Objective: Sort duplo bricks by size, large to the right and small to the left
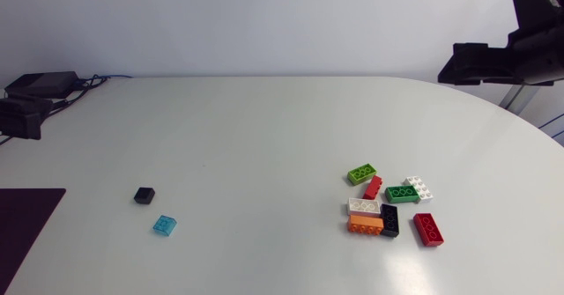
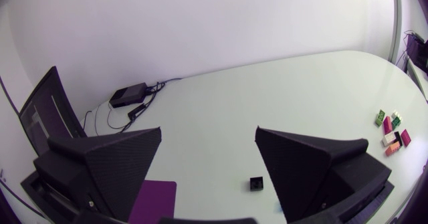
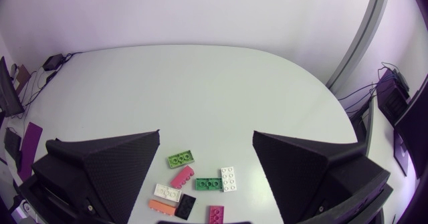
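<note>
Eight larger bricks lie bunched toward the near right edge of the table [image 1: 264, 128]. In the right wrist view the bunch sits on the surface below and ahead of the right gripper [image 3: 206, 134], showing in the gap between its two fingers and touching neither. Those fingers are spread wide and hold nothing.

Within the bunch, the light green brick [image 3: 179, 159] lies farthest from the near edge, with the narrow red brick [image 3: 181, 177] just beside it. The dark green brick [image 3: 208, 183] touches a white brick [image 3: 228, 178]. A second white brick [image 3: 167, 192] lies against the orange brick [image 3: 162, 208], the black brick [image 3: 186, 205] is right next to the orange one, and the long red brick [image 3: 216, 214] lies nearest the near edge.

The small black brick [image 1: 144, 195] and the small cyan brick [image 1: 164, 225] lie near each other toward the near left edge, well apart from the bunch. In the left wrist view the small black brick rests on the surface ahead of the left gripper [image 2: 208, 132], close to one finger but clear of it. This gripper's fingers are also spread wide and empty.

A purple mat [image 1: 26, 220] lies at the near left corner and a black box [image 1: 40, 84] with cables at the far left corner. The right arm [image 1: 507, 53] hangs by the far right edge
</note>
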Tool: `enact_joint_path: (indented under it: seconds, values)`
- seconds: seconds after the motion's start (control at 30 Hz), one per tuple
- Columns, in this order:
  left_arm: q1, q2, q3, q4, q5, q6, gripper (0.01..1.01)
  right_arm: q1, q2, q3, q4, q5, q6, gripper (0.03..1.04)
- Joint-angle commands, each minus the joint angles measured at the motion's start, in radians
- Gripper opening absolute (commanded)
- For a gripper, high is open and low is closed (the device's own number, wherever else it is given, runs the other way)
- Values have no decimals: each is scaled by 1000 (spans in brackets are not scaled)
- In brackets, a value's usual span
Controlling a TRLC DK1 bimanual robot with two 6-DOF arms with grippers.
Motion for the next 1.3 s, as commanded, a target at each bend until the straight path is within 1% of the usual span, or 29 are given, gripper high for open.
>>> enact_joint_path:
  seconds: [0.0, 0.13, 0.37, 0.5, 0.6, 0.73, 0.83, 1.07, 1.17, 1.27]
  values:
    - [13, 10, -34, -5, -6, -21, 977, 5, -1, -33, -14, 6, 24, 1003]
    - [-1, 63, -44, -8, 6, -26, 977, 5, 5, -55, -7, 8, 21, 1003]
    - [-33, 70, -97, 18, 6, -28, 977, 8, 10, -102, 37, 8, 18, 1003]
    - [-36, 37, -118, 39, 6, -43, 977, 16, -21, -136, 94, 26, 40, 1003]
    - [-38, 8, -126, 39, 6, -54, 977, 18, -36, -142, 95, 26, 61, 1003]
    - [-36, -26, -140, 49, 6, -55, 977, 25, -75, -171, 95, 26, 64, 1003]
    - [-52, -98, -176, 72, 9, -55, 977, 38, -145, -214, 120, 32, 63, 1003]
    - [-47, -243, -212, 101, 9, -80, 977, 53, -263, -253, 123, 72, 66, 1003]
    - [-41, -322, -222, 107, 9, -81, 977, 70, -338, -288, 149, 107, 56, 1003]
    - [-41, -400, -245, 113, 9, -83, 975, 77, -412, -328, 164, 110, 47, 1003]
